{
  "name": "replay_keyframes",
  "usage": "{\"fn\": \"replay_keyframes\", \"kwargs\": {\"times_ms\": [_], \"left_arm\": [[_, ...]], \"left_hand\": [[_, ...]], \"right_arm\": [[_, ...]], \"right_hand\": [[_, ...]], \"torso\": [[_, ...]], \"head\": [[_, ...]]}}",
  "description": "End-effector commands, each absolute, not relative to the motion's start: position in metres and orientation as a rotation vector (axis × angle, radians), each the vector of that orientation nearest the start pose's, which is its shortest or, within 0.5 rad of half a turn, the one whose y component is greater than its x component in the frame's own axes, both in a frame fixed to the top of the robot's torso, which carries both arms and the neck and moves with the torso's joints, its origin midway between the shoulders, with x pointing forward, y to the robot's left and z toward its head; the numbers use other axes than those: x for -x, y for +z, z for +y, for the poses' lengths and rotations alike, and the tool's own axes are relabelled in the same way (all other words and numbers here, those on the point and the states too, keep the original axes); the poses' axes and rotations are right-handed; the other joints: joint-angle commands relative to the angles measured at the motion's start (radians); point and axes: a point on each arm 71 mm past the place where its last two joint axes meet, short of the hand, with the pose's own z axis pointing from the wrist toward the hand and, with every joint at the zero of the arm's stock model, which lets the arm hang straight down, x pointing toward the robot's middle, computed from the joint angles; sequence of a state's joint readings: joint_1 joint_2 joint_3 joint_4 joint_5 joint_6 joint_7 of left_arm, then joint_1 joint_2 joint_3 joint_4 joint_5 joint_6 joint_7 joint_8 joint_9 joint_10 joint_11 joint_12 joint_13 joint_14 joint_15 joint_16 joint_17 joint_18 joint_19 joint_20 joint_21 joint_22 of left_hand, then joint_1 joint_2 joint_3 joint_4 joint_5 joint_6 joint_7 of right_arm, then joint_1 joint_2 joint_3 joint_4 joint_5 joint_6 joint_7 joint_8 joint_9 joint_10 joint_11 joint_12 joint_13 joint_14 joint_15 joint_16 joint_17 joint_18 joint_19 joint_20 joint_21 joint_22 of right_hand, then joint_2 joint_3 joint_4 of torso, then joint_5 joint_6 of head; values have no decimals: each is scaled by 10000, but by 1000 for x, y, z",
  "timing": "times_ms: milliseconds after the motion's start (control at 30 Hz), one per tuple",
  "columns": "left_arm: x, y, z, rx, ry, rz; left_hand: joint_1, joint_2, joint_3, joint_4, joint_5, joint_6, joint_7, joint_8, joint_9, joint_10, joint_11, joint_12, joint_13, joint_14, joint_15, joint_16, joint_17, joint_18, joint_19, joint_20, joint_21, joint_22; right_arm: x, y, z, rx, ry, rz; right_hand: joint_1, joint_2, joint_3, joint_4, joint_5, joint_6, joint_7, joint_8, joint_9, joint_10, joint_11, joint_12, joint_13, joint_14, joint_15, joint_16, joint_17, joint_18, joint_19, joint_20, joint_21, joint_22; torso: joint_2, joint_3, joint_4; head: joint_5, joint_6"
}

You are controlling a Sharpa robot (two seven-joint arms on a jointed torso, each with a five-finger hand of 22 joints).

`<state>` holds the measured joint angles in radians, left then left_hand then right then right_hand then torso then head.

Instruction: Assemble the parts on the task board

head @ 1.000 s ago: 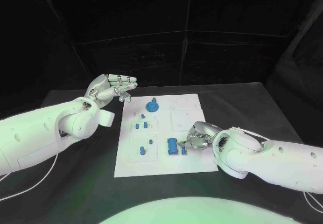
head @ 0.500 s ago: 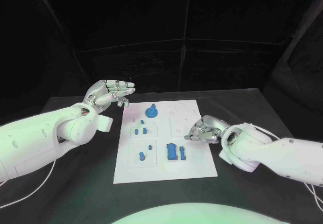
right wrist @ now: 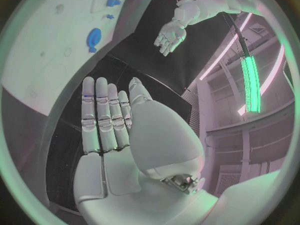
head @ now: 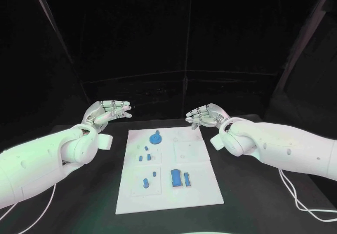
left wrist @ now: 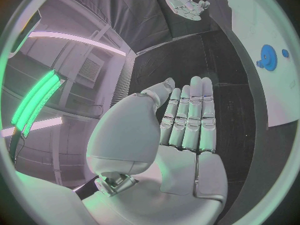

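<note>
**Both hands raised and empty above the far end of the board**

The white board lies flat in the middle of the black table. Small blue parts sit on it: a round part with a stub near the far end, a few small pegs below it, one peg in a recess nearer the robot, and a rectangular block beside that peg.

The left hand hovers off the board's far left corner, palm open, fingers straight and side by side, holding nothing. The right hand hovers above the far right corner, fingers likewise extended and together, empty.

Risk, as a judgement: both hands are well above the parts, so any reach means a long descent. Coming down with the fingers held this flat could knock the small pegs over or shove the board sideways. The pegs stand close together, so pinching one may disturb its neighbours.
</note>
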<state>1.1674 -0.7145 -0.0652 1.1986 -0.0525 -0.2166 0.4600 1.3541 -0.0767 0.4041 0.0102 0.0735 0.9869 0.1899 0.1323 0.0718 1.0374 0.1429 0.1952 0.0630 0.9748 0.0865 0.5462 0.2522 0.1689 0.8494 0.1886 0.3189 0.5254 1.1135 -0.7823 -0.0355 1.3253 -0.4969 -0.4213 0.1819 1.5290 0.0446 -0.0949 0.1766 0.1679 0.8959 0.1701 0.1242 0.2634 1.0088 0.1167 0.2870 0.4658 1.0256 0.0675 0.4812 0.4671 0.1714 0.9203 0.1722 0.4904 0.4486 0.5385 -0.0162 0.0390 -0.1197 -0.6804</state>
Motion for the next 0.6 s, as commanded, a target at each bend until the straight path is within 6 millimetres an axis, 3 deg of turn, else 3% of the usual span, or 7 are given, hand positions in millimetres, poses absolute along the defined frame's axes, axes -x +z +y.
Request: {"fn": "replay_keyframes", "kwargs": {"times_ms": [33, 167, 333, 367, 433, 567, 600], "left_arm": [[-541, -221, 249, 11161, -14371, 13157], [-549, -228, 252, 11412, -14032, 12903], [-555, -234, 252, 11552, -13721, 12740], [-553, -235, 248, 11332, -13749, 13243], [-552, -235, 247, 11343, -13734, 13231], [-547, -236, 243, 11407, -13640, 13153], [-545, -236, 241, 11432, -13602, 13123]], "left_hand": [[-110, -35, -167, 215, 57, -277, -29, -238, -50, -159, 160, -487, 13, -517, 506, -1593, -705, 12, -1159, 466, -1302, -1004], [-215, -77, -774, 402, 44, -471, -222, -489, -63, -623, 533, -1029, -1, -722, 814, -2770, -1237, 138, -1974, 978, -2187, -1880], [-16, 77, -1022, 389, 54, -410, -165, -560, -58, -580, 519, -1179, 2, -493, 825, -3254, -1444, 159, -2398, 1001, -2443, -2426], [-4087, 767, -1905, -102, -735, -3252, -724, -1323, -718, -3522, -66, -1952, -630, -3292, 320, -3912, -1765, -505, -4199, 140, -3189, -3267], [-4503, 767, -2057, -102, -735, -3565, -744, -1323, -718, -3844, -135, -1952, -630, -3544, 263, -4043, -2522, -504, -4389, 33, -3189, -3399], [-5829, 767, -2347, -102, -735, -4478, -903, -1323, -718, -4791, -327, -1952, -630, -4449, 96, -4251, -2522, -583, -4986, -239, -3189, -3672], [-6146, 767, -2415, -102, -735, -4701, -945, -1323, -718, -5022, -374, -1952, -630, -4668, 56, -4306, -2522, -658, -5131, -310, -3189, -3737]], "right_arm": [[-520, -232, -236, -8974, 12723, 14851], [-532, -236, -231, -9146, 12953, 14604], [-543, -240, -227, -9208, 13027, 14443], [-541, -243, -230, -9042, 12001, 14875], [-540, -243, -229, -9080, 12021, 14829], [-534, -242, -226, -9317, 12133, 14550], [-532, -241, -224, -9411, 12172, 14443]], "right_hand": [[151, 26, 119, -47, -38, 249, -23, -369, -432, 428, 145, -873, -1652, 289, 202, -1571, -1242, 204, 230, 161, -975, -753], [-38, 85, 188, -197, -22, 477, 83, -600, -949, 717, 131, -1552, -3127, 719, 281, -3033, -2405, 103, 688, 288, -1969, -1565], [-204, 98, 221, -467, -9, 451, 128, -612, -1333, 817, 258, -1858, -3821, 984, 329, -3676, -3049, 122, 940, 336, -2656, -2129], [-4669, -446, 949, -824, -516, -2385, -452, -1242, -1694, -2484, -179, -2140, -4658, -2425, -675, -3973, -3490, -459, -2141, -281, -3285, -2796], [-5209, -446, 949, -911, -554, -2668, -474, -1242, -1774, -2793, -213, -2870, -4658, -2725, -675, -4066, -3600, -459, -2402, -345, -3419, -2924], [-6689, -446, 949, -1047, -722, -3591, -649, -1242, -1903, -3864, -355, -2870, -4658, -3829, -675, -4812, -3762, -587, -3398, -545, -3641, -3156], [-7040, -446, 949, -1766, -762, -3810, -690, -1242, -1932, -4119, -388, -2870, -4658, -4092, -675, -4812, -3799, -631, -3637, -592, -3691, -3213]], "torso": [[-265, -11, -23], [-350, 28, 17], [-357, 69, 50], [-319, 30, 17], [-309, 33, 6], [-248, 55, -60], [-224, 63, -86]], "head": [[6, 350], [25, 489], [77, 600], [49, 521], [80, 528], [266, 574], [340, 593]]}}
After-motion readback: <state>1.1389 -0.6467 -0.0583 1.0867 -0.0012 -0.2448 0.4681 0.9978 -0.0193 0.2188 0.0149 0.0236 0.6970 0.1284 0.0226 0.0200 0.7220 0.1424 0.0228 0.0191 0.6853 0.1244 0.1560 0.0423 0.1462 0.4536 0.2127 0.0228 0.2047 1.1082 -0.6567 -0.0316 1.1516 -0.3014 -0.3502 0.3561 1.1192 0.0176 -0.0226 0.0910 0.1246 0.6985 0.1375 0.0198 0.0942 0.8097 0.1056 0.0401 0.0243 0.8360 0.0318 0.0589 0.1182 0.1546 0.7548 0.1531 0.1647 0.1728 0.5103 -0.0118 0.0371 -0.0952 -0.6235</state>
